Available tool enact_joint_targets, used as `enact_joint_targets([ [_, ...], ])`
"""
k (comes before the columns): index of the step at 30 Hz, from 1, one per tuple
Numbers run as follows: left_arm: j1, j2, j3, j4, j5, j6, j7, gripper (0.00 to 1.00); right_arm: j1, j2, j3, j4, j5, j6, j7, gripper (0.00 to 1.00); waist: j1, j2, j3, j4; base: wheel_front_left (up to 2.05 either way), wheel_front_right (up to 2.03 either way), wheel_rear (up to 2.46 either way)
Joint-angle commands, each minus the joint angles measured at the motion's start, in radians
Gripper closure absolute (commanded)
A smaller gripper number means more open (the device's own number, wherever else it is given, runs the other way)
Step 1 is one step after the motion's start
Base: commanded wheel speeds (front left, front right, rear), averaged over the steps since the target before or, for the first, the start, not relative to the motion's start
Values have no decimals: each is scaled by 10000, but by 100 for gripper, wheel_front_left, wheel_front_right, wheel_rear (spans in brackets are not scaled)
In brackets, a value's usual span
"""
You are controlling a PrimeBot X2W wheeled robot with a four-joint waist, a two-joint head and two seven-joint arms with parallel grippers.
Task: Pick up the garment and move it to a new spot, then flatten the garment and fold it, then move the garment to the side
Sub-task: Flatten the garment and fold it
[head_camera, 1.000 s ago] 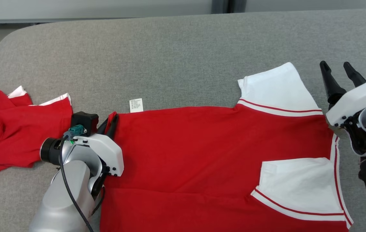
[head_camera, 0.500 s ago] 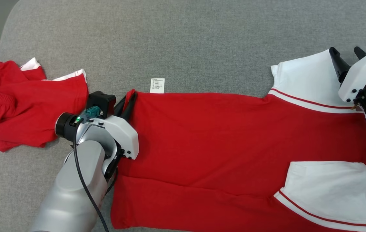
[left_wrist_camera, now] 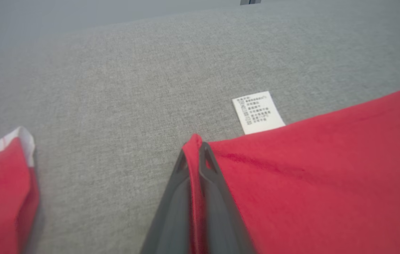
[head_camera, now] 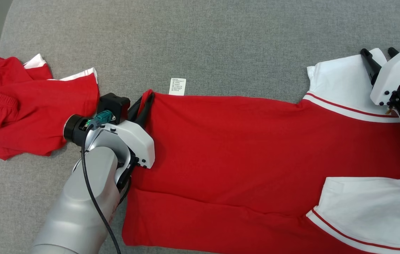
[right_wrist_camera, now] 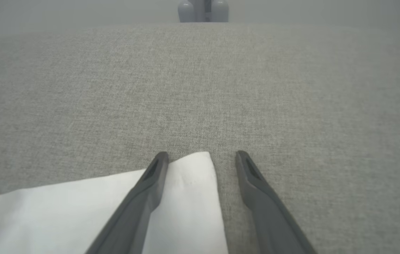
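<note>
One crumpled red garment (head_camera: pixel 20 116) lies beside the shirt (head_camera: pixel 238 158) whose corner left fingers (left_wrist_camera: pixel 214 197) pinch; right fingers (right_wrist_camera: pixel 256 197) gape.

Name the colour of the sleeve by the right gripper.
White sleeve, with a red stripe near the seam; head view shows it best.

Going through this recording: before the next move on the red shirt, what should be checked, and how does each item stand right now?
1. Hem grip: left gripper shut on the red shirt at its corner: ok.
2. Sleeve approach: right gripper open, white sleeve corner between its fingers: ok.
3. Sleeve gripped: not ok, not yet closed.
4. Right fingers touching the fabric: cannot tell.
5. Shirt body flat: not ok, a ridge crosses its near part.
6. Other red garment lying apart from the shirt: ok.
</note>
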Motion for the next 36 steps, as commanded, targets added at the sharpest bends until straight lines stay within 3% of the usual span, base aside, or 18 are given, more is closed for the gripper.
enact_joint_targets([
  [1,-104,87,-13,142,-51,9,37,100,48,27,116,151,74,1,36,7,-1,0,7,-4,0,0,0],
  [2,-112,84,-29,169,-68,8,25,100,41,26,198,198,143,1,48,49,-1,0,14,-7,0,0,0],
  [4,-141,80,-52,221,-93,11,-26,100,40,47,537,189,123,1,58,100,-1,0,30,-24,0,0,0],
  [26,-141,263,-213,936,-220,196,-438,100,376,-448,2651,-760,1686,-1,-1674,100,-1,0,-815,-402,0,0,0],
  [36,225,546,-756,1000,394,687,-565,100,1144,-731,3377,-1695,2314,-1,-2676,100,-1,0,-1622,-795,0,0,0],
])
